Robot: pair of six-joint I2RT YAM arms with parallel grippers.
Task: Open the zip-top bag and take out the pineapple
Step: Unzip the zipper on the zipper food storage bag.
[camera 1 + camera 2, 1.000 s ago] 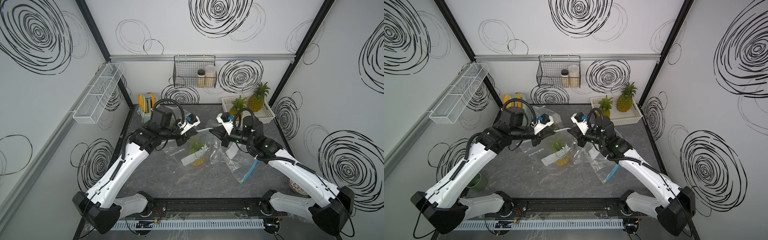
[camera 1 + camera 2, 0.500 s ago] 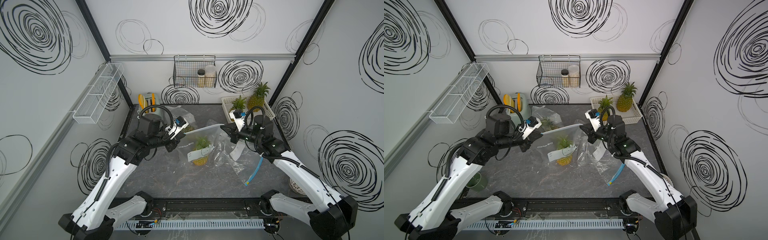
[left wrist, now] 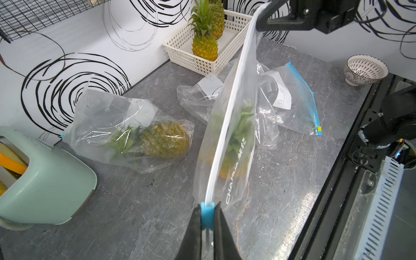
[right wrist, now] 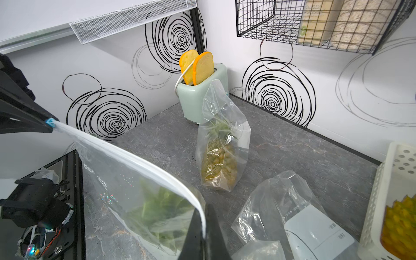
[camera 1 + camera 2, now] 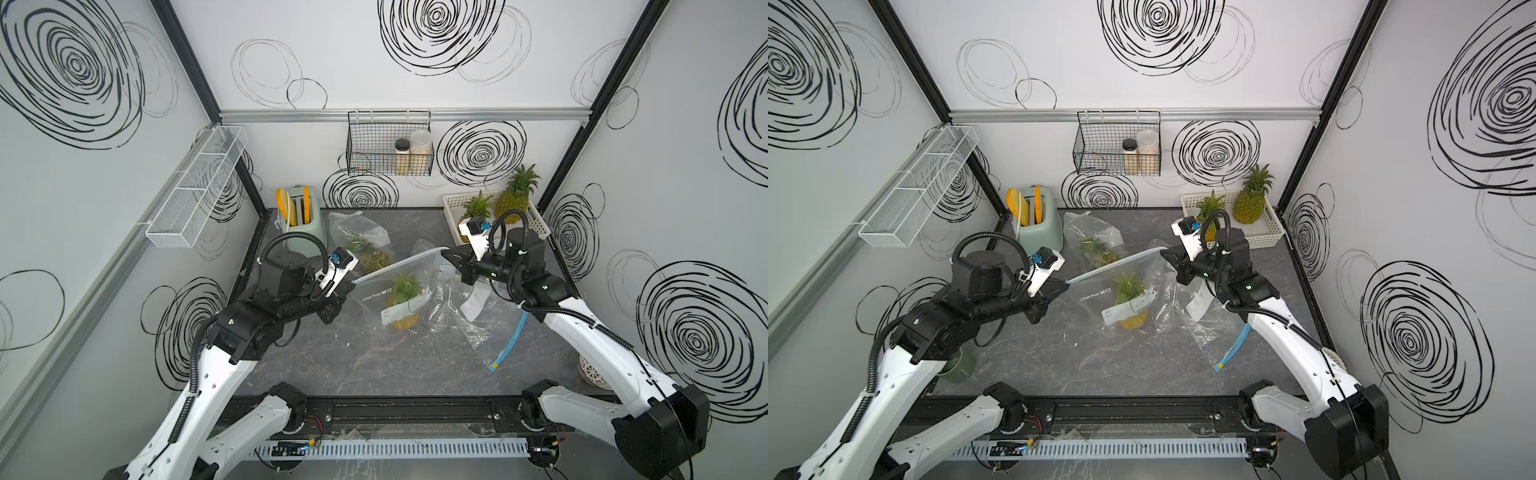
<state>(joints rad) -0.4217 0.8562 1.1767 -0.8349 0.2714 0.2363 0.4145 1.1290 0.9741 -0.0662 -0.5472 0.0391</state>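
Since a second ago both arms have drawn apart, stretching the bag (image 5: 376,286) above mid-surface. Left gripper (image 5: 352,283): jaws clamped on the slider (image 3: 207,213). Right gripper (image 5: 444,252): jaws pinching the bag's opposite top corner. Pineapple (image 5: 405,309) remains inside the bag.

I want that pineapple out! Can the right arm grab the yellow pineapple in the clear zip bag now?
Probably not yet. The right gripper is shut on one corner of the clear plastic zip bag, and its wall covers the yellow pineapple.
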